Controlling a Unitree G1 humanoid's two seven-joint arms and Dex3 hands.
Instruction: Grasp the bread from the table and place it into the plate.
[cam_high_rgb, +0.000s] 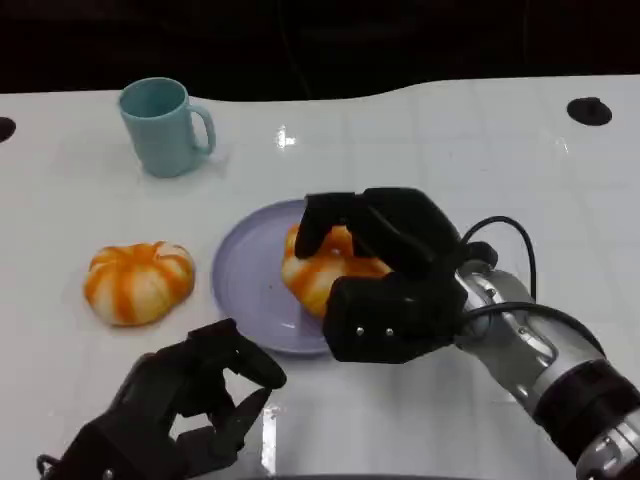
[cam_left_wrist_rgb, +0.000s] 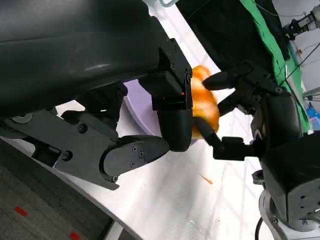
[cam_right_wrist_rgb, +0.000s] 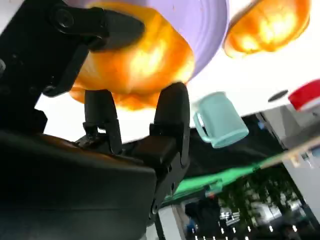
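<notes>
Mug (cam_high_rgb: 163, 126): pale teal, upright at the far left of the tabletop (cam_high_rgb: 450, 150), handle toward the robot's right, well apart from everything else.
Second bread (cam_high_rgb: 138, 282): orange and white, lying on the tabletop just left of the plate, not touching it.
Black knob (cam_high_rgb: 589, 110): small, round, at the far right edge of the tabletop.
Plate (cam_high_rgb: 245, 285): lilac, round, in the middle of the tabletop; its left half is bare, its right half is covered by the bread and the right hand.
Bread (cam_high_rgb: 325, 270): orange and white, over the right side of the plate, within its rim; whether it rests on the plate cannot be told.
Right hand (cam_high_rgb: 385, 275): reaches in from the lower right, palm over the bread, fingers (cam_high_rgb: 325, 215) wrapped around its far side, grasping it.
Left hand (cam_high_rgb: 185, 405): low at the near left edge, just before the plate's near rim, fingers loosely curled and apart, holding nothing.
Open room: bare white tabletop to the right of the plate and between mug and plate.
</notes>
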